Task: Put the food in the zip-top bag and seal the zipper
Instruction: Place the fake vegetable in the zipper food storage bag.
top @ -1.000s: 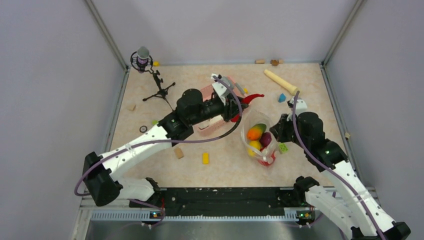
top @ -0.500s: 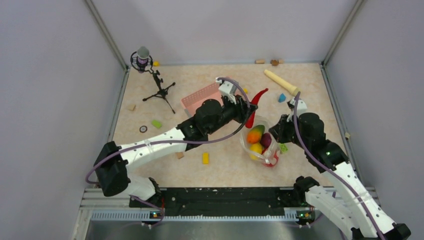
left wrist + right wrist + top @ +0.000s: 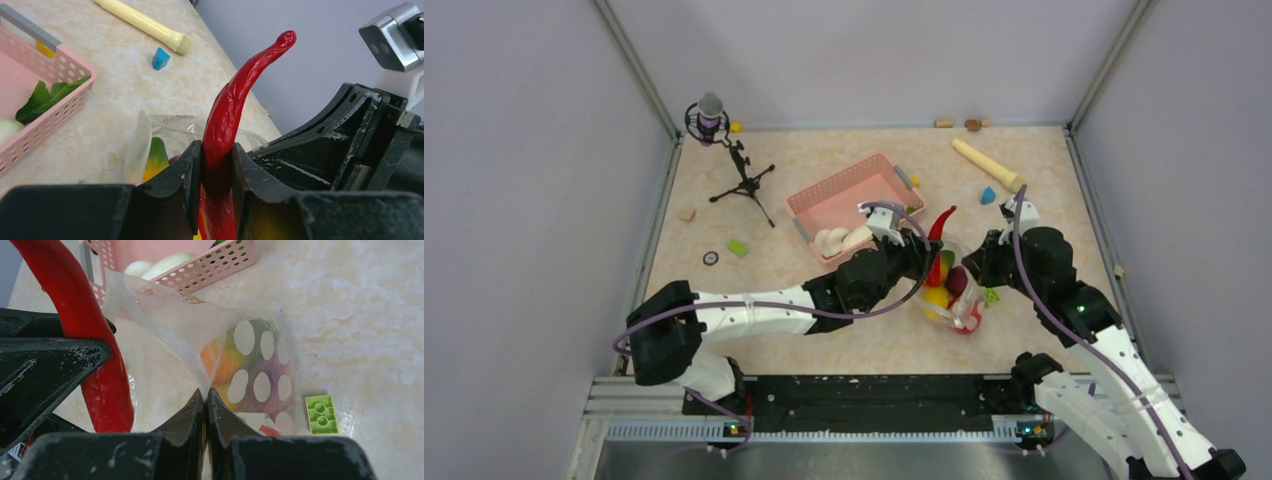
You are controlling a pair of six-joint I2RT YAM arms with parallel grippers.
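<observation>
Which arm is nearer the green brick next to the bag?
Right. The right arm pinches the zip-top bag edge in its jaws, just beside the green brick; the left arm holds the red chili across the bag from it.

We log a tabletop in a beige marbled pattern, evenly lit, with only soft shadows on it. Pale lavender-grey walls close it in on the left, back and right, plain and without windows in view. Silver metal posts run up the two back corners. Along the near edge we see a black strip, then a ribbed metal rail. A microphone on a small black tripod stands at the back left corner.
</observation>
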